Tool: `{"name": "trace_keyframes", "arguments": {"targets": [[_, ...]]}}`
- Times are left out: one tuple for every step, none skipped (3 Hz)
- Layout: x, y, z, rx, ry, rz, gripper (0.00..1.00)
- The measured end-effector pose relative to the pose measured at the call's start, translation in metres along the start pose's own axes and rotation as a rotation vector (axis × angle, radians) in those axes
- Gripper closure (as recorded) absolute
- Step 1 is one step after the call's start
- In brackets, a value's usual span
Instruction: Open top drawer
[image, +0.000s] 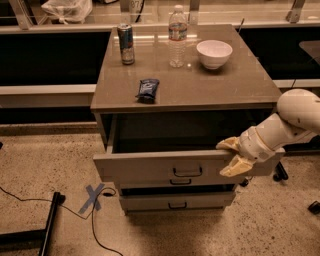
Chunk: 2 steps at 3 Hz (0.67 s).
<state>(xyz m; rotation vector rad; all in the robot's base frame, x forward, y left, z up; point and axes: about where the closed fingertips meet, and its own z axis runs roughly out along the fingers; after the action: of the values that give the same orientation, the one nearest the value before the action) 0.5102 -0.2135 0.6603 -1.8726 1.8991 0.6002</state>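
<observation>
The top drawer (150, 167) is pulled out of the grey-beige cabinet, and its dark inside shows behind its front. Its black loop handle (188, 172) sits at the centre of the front. My gripper (231, 156) is at the right end of the drawer front's top edge, reaching in from the right on a white arm (295, 117). Its beige fingers are apart: one finger (227, 145) lies over the top edge and the other hangs in front of the drawer face. It holds nothing.
On the cabinet top (240, 85) stand a can (126, 44), a water bottle (177, 36), a white bowl (214, 53) and a dark snack packet (147, 89). A lower drawer (150, 202) is below. A blue tape cross (92, 197), cables and a black bar (49, 225) lie on the floor at left.
</observation>
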Motion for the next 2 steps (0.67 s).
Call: {"name": "trace_keyframes", "arguments": {"targets": [[-0.005,0.008,-0.006,-0.035,-0.005,-0.006,0.54],[-0.018,0.022,-0.022,-0.072,-0.032,-0.034,0.31]]}}
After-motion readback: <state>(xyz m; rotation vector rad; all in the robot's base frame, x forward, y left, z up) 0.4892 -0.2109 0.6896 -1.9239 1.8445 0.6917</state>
